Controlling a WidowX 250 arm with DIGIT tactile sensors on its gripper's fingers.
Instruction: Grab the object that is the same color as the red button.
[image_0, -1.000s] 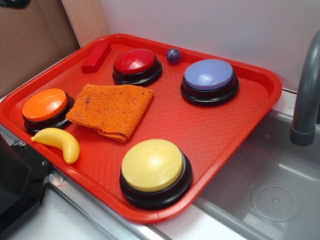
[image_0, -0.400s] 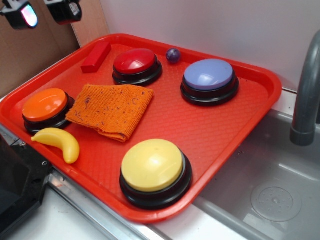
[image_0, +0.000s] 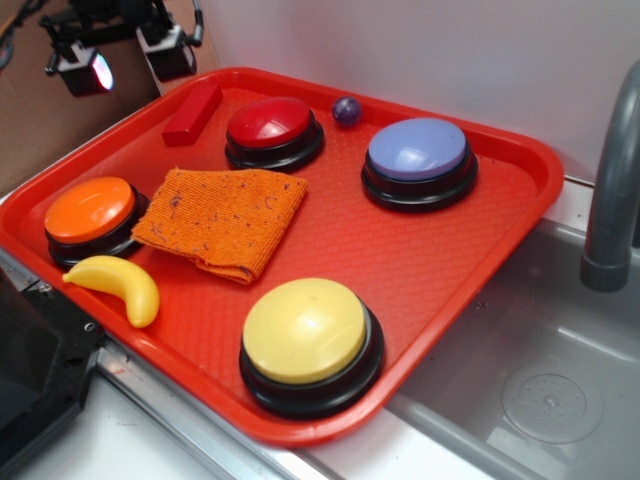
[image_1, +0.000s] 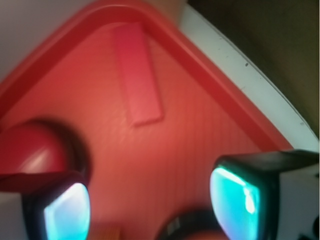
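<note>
A small red rectangular block (image_0: 192, 113) lies in the far left corner of the red tray (image_0: 430, 270), beside the red button (image_0: 273, 130) on its black base. My gripper (image_0: 128, 58) hangs open and empty above the tray's far left edge, up and left of the block. In the wrist view the block (image_1: 137, 72) lies ahead of the open gripper (image_1: 150, 202), with the red button (image_1: 35, 150) at the left and the two glowing pads (image_1: 235, 200) wide apart.
On the tray are also an orange button (image_0: 92, 217), an orange cloth (image_0: 224, 220), a yellow banana (image_0: 118, 285), a yellow button (image_0: 310, 343), a lilac button (image_0: 418, 160) and a small purple ball (image_0: 346, 110). A sink (image_0: 540, 380) and grey tap (image_0: 612, 190) lie right.
My gripper has come into view at the top left and moved down and right toward the block. Nothing on the tray has moved.
</note>
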